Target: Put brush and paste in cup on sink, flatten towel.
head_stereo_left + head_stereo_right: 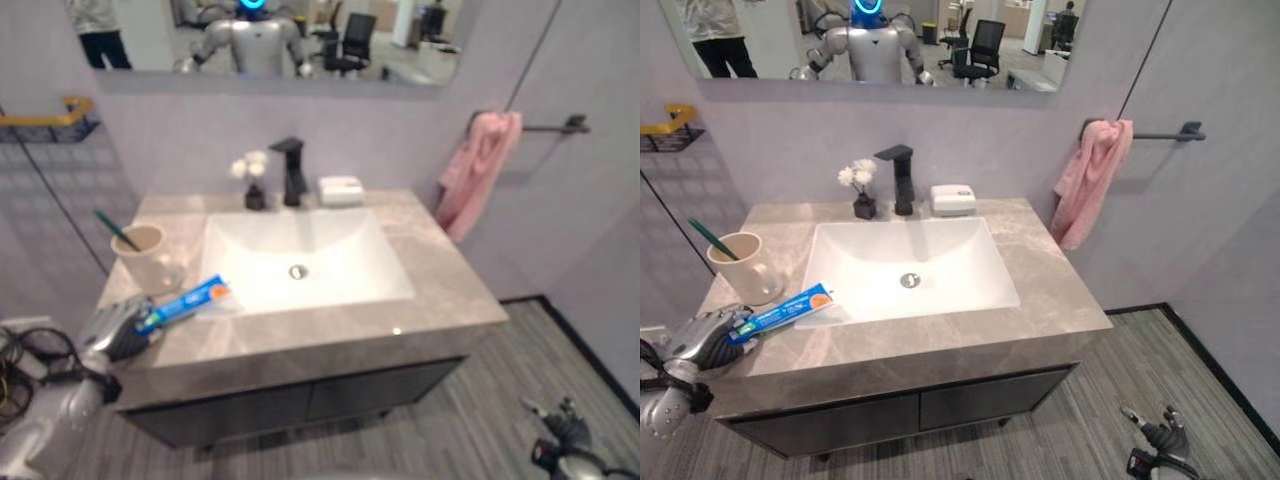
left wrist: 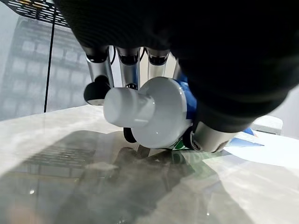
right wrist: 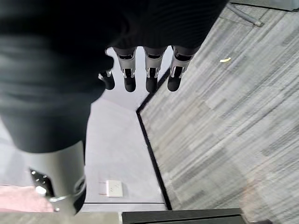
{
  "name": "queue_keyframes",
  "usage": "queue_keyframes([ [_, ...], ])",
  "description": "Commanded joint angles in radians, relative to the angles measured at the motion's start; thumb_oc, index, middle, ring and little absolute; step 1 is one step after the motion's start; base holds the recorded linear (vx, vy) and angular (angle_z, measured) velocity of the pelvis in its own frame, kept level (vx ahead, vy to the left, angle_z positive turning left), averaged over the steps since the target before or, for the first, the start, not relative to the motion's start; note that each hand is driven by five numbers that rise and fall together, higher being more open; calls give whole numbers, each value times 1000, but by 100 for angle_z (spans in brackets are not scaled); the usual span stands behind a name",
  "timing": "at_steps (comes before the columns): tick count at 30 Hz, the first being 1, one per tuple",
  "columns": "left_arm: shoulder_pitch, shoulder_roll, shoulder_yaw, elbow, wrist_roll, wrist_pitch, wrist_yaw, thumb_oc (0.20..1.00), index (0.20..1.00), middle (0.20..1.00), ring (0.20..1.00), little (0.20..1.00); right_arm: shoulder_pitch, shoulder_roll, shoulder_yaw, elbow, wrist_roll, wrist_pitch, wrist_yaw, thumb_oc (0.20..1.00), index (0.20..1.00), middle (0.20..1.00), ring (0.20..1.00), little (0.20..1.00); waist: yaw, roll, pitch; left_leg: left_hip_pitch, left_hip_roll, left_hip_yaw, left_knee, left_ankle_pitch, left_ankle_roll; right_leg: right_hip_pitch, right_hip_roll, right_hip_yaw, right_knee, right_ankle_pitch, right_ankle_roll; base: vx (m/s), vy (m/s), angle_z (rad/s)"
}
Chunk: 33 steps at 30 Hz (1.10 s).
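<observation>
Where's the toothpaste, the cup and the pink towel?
toothpaste tube [image 1: 780, 309]: right eye view, middle of its blue body.
cup [image 1: 746, 268]: right eye view, its cream side wall.
pink towel [image 1: 1088, 180]: right eye view, its hanging folds.

Right hand [image 3: 140, 70] fills upper part of frame, dark ribbed cover across top and left, silver dark-tipped fingers [image 3: 150, 77] hanging in a row at upper centre, relaxed and straight, holding nothing; thumb [image 3: 106, 78] well below them, at lower left. Past the fingers, grey striped floor [image 3: 219, 126] covers right side. Pale wall [image 3: 114, 154] at centre, meeting floor along a dark baseboard [image 3: 152, 149]. White wall outlet [image 3: 112, 188] low centre-left. Bit of pink towel [image 3: 21, 198] at lower left edge. Dark cabinet edge [image 3: 182, 216] along the bottom.
</observation>
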Motion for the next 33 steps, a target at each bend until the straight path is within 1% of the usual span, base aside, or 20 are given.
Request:
queue_keyframes([
  [1,-104,-19,75,-29,2,-18,60,200,200,200,200,200,-92,-6,-73,-86,-55,-56,-44,1000,1000,1000,1000,1000,-18,23,28,-5,59,-41,18,-45,-2,47,-60,-11,5,27,52,19,-3,-7],
  [2,-112,-24,82,-59,2,-22,68,200,200,200,200,200,-101,0,-71,-156,-71,-63,-49,1000,1000,1000,1000,1000,-18,23,26,0,61,-42,18,-53,-2,51,-59,-12,5,19,53,22,-4,-5],
  [5,-127,-34,85,-100,6,-28,70,200,200,200,200,200,-104,-6,-68,-235,-115,-65,-65,1000,1000,1000,1000,1000,-20,21,28,3,62,-42,18,-52,-1,52,-58,-13,5,18,53,-15,-4,-1],
  [6,-127,-35,86,-102,7,-26,70,200,200,200,200,200,-104,-4,-69,-240,-118,-63,-67,1000,1000,1000,1000,1000,-20,21,32,0,62,-41,18,-43,-1,50,-58,-12,5,25,51,0,0,0],
  [8,-149,-47,84,-128,14,-31,80,200,200,200,200,200,-119,-10,-61,-276,-141,-77,-91,1000,1000,1000,1000,1000,-22,21,29,5,64,-42,18,-53,-2,55,-57,-14,5,17,52,0,0,0],
  [9,-150,-49,85,-128,15,-31,81,200,200,200,200,200,-119,-9,-61,-280,-143,-76,-93,1000,1000,1000,1000,1000,-22,20,32,2,64,-40,18,-44,-2,52,-57,-13,5,24,50,-34,-12,-1],
  [12,-185,-79,88,-165,23,-36,92,200,200,200,200,200,-128,-11,-38,-347,-182,-83,-95,1000,1000,1000,1000,1000,-25,19,32,10,66,-40,18,-55,-3,57,-59,-14,5,17,50,0,0,0],
  [13,-186,-82,88,-168,25,-34,91,200,200,200,200,200,-129,-12,-38,-348,-184,-82,-95,1000,1000,1000,1000,1000,-25,20,33,11,66,-40,18,-55,-3,58,-59,-14,5,17,50,-39,-19,-1],
  [14,-206,-101,85,-180,28,-35,95,200,200,200,200,200,-136,-9,-20,-371,-193,-85,-93,1000,1000,1000,1000,1000,-27,18,35,9,67,-37,18,-47,-3,55,-60,-14,5,24,48,0,0,0],
  [15,-218,-109,80,-184,29,-36,96,200,200,200,200,200,-140,-7,-10,-374,-190,-84,-88,1000,1000,1000,1000,1000,-28,19,33,14,67,-38,18,-58,-4,59,-60,-14,5,17,49,0,0,0],
  [17,-237,-121,75,-188,30,-34,98,200,200,200,200,200,-144,-4,-1,-388,-185,-84,-81,1000,1000,1000,1000,1000,-29,18,35,11,67,-36,18,-48,-3,55,-60,-14,5,25,47,-19,-8,-1],
  [21,-304,-156,38,-193,29,-31,104,200,200,200,200,200,-163,16,38,-425,-165,-83,-72,1000,1000,1000,1000,1000,-34,16,33,13,67,-34,18,-49,-3,55,-60,-12,5,25,45,0,-4,0],
  [23,-333,-168,20,-199,29,-31,103,200,200,200,200,200,-173,25,63,-448,-145,-79,-62,1000,1000,1000,1000,1000,-37,17,30,17,68,-34,18,-58,-3,59,-59,-11,5,19,46,16,-1,0],
  [24,-354,-171,11,-203,30,-30,104,200,200,200,200,200,-178,34,72,-464,-122,-75,-51,1000,1000,1000,1000,1000,-38,15,33,13,68,-31,18,-49,-3,55,-60,-10,5,26,45,-33,-20,-1],
  [26,-382,-179,-8,-207,26,-27,103,200,200,200,200,200,-191,50,103,-478,-66,-69,-29,1000,1000,1000,1000,1000,-40,15,31,17,68,-31,18,-58,-4,58,-59,-9,5,19,46,0,0,0],
  [28,-413,-180,-27,-209,21,-20,102,200,200,200,200,200,-203,55,133,-508,-11,-60,-6,1000,1000,1000,1000,1000,-41,10,33,14,68,-28,18,-48,-4,56,-58,-6,5,26,43,8,-8,-2],
  [29,-428,-181,-35,-215,19,-18,102,200,200,200,200,200,-213,64,157,-525,30,-61,11,1000,1000,1000,1000,1000,-41,11,30,19,69,-28,18,-58,-4,60,-57,-6,5,18,45,16,-15,-4],
  [30,-442,-180,-41,-206,13,-8,102,200,200,200,200,200,-216,67,170,-541,66,-53,27,1000,1000,1000,1000,1000,-43,6,33,17,68,-26,18,-47,-4,58,-56,-4,5,25,44,14,-11,-4],
  [32,-443,-179,-42,-205,13,-8,103,200,200,200,200,200,-216,67,169,-541,68,-53,27,1000,1000,1000,1000,1000,-43,6,34,17,68,-26,18,-47,-4,58,-56,-4,5,25,44,24,1,-1],
  [33,-462,-182,-49,-203,8,1,107,200,200,200,200,200,-228,79,201,-559,118,-46,40,1000,1000,1000,1000,1000,-41,6,29,22,67,-27,18,-57,-4,64,-55,-5,5,17,45,0,0,0],
])
